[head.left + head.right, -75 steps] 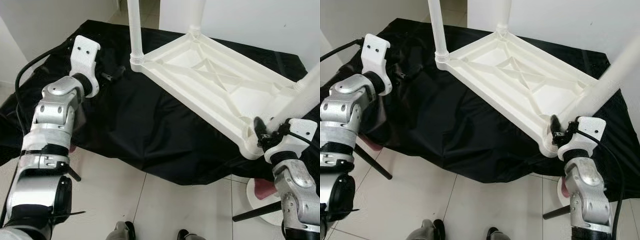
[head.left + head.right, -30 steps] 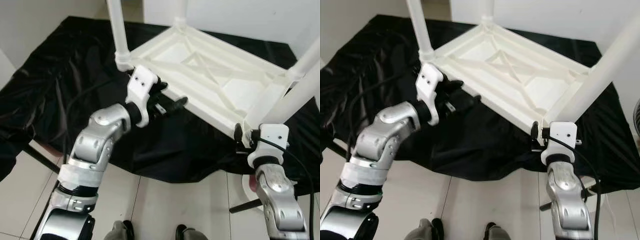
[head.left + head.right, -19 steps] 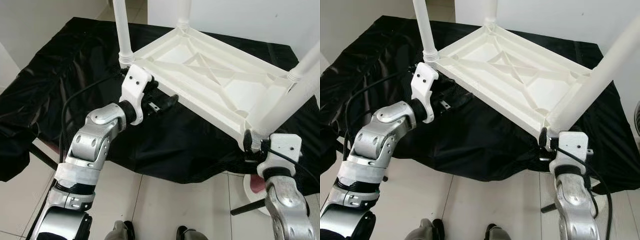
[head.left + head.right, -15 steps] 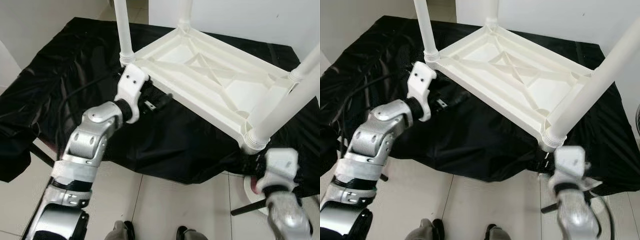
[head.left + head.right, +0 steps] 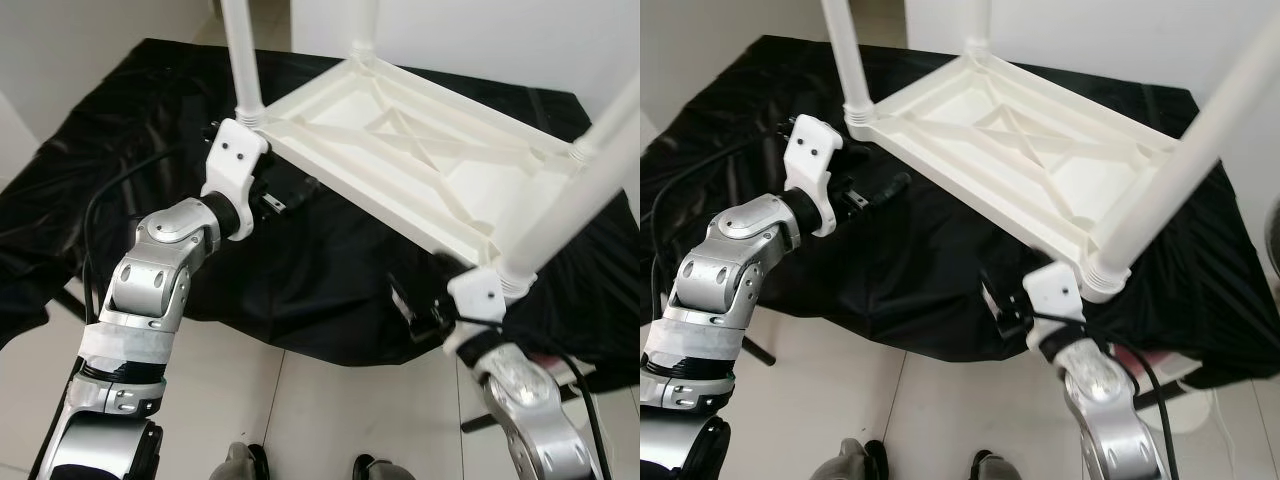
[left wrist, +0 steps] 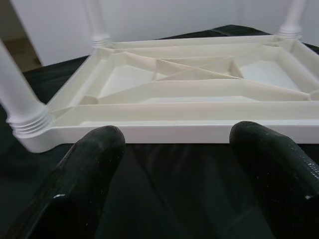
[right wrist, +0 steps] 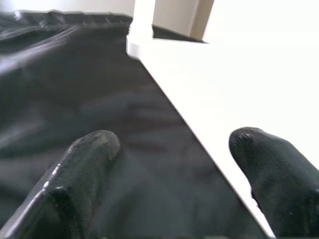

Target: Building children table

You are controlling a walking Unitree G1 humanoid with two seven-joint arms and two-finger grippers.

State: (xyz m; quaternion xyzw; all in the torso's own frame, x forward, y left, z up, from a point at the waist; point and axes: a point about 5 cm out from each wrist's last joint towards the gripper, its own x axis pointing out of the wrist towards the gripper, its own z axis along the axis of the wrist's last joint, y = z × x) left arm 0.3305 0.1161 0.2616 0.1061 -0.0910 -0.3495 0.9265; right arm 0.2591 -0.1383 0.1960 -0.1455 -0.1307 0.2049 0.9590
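Table (image 6: 199, 94) rim beyond spread left jaws

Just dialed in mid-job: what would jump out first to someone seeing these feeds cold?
The white children's table lying upside down on a black cloth, its legs pointing up. The left hand, open, reaches toward the long near edge by the left corner leg. The right hand, also open, sits over the cloth below the nearest corner, where another leg rises.
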